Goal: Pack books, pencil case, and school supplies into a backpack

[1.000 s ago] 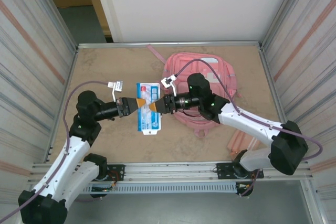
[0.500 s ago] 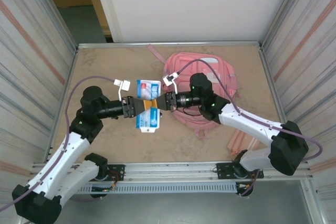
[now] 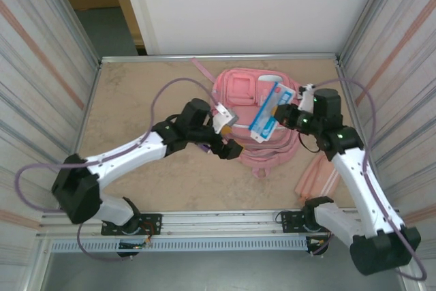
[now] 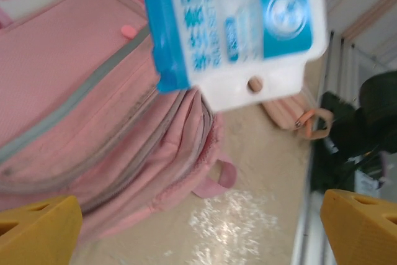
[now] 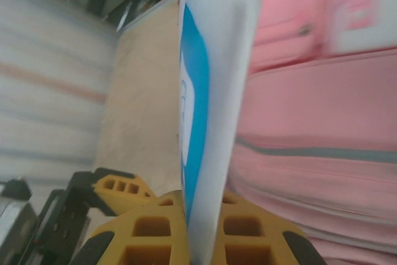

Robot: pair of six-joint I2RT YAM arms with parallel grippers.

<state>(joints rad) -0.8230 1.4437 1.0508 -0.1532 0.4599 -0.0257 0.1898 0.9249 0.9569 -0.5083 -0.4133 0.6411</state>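
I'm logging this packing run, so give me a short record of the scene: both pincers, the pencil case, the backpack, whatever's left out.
left pincer: open, empty, by the backpack's near left edge
right pincer: shut on the ruler set's edge
ruler set: lifted, tilted, over the backpack
backpack: lying on the table
pink pencil case: on the table, right of the backpack
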